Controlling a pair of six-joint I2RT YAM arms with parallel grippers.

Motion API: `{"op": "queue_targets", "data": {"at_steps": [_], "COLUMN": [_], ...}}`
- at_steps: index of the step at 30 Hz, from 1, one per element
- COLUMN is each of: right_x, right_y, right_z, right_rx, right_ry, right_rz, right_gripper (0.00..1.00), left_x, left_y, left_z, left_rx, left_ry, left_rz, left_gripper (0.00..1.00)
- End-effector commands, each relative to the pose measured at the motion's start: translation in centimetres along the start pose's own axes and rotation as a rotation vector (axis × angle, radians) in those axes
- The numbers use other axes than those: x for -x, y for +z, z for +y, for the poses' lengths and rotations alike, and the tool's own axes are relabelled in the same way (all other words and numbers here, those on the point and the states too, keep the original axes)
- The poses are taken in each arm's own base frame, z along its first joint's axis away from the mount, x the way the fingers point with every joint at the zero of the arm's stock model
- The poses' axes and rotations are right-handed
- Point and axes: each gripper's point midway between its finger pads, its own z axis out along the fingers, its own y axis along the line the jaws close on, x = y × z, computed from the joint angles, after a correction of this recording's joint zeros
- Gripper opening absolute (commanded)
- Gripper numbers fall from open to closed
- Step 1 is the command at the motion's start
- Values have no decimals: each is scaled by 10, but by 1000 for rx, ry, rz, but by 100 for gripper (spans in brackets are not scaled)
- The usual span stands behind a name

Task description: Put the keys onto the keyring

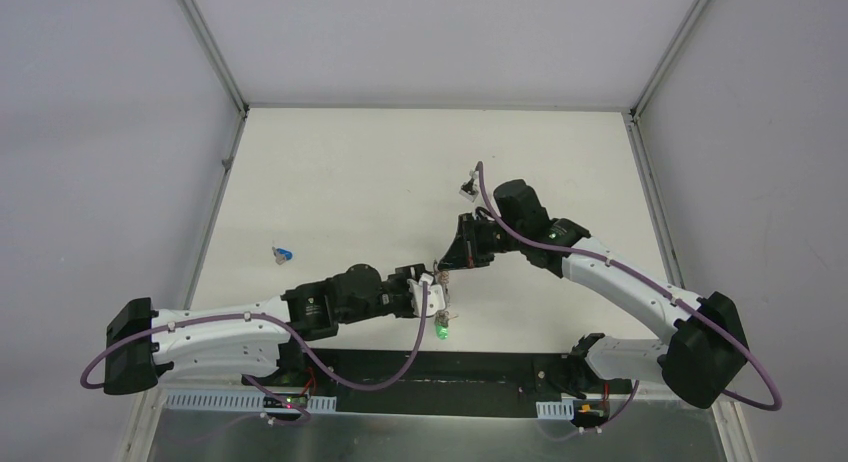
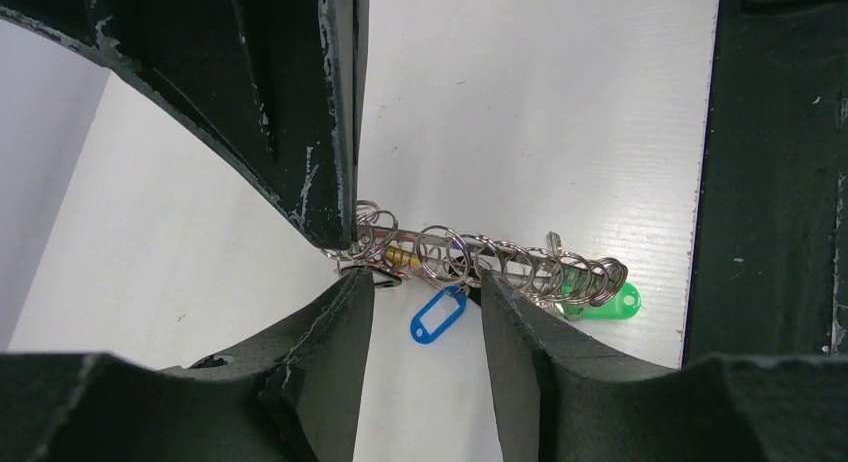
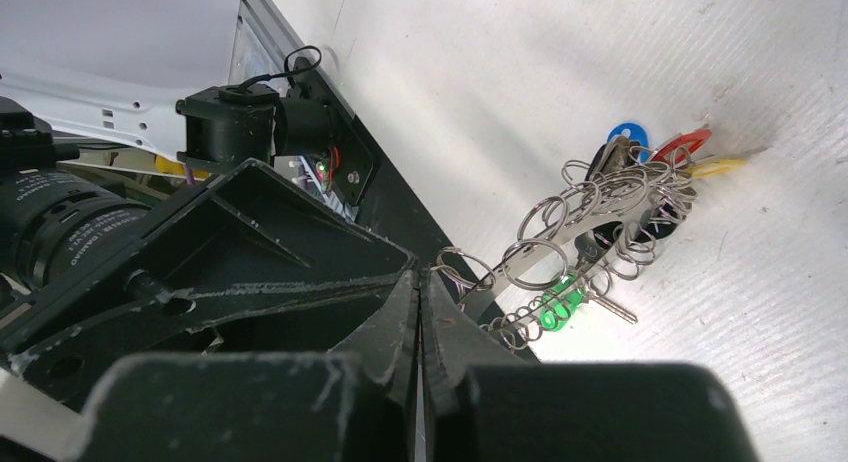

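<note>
- The right gripper (image 3: 420,287) has its jaws pressed together on the rim of the keyring (image 3: 575,237); in the top view we see the ring between the two grippers, toward the near edge of the table (image 1: 330,182).
- The left gripper (image 2: 425,292) stands with its jaws apart just beneath the ring, which runs edge-on across its wrist view; its fingertips (image 2: 352,294) come right up to the wire loops, but we cannot tell whether they touch; nothing is clamped between them.
- A blue tag (image 2: 438,316) hangs from the ring in the gap between the left jaws; a green tag (image 2: 605,304) hangs at the ring's far end.
- From the right wrist we also see a red key (image 3: 685,142) and a yellow key (image 3: 718,166) side by side on the ring.
- A loose blue key (image 1: 285,252) lies on the table, well apart to the left.
</note>
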Motion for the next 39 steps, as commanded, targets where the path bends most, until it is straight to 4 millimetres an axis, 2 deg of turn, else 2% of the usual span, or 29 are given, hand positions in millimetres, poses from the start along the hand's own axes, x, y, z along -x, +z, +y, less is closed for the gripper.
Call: {"op": "queue_targets", "data": {"at_steps": [1,18,26,31,39], "right_x": [12,9,7,7,5], "right_y": [-6,-4,-3,-1,0], "right_z": [20,16,14,14,13], "right_rx": [81,80,79,85,85], "right_ry": [-38,-28,-20,-14,-7], "right_rz": [-47,-39,-35,-32,-27], "right_gripper": [0,0,0,0,0], "left_x": [2,3,5,8,18], "left_y": [2,12,10,6,3], "left_z": [3,-1,-1,9,15], "left_rx": [38,44,59,116,136], "left_ry": [3,-16,-50,-79,-84], "left_rz": [-17,-16,-12,-6,-25], "left_gripper": [45,44,31,33,34]}}
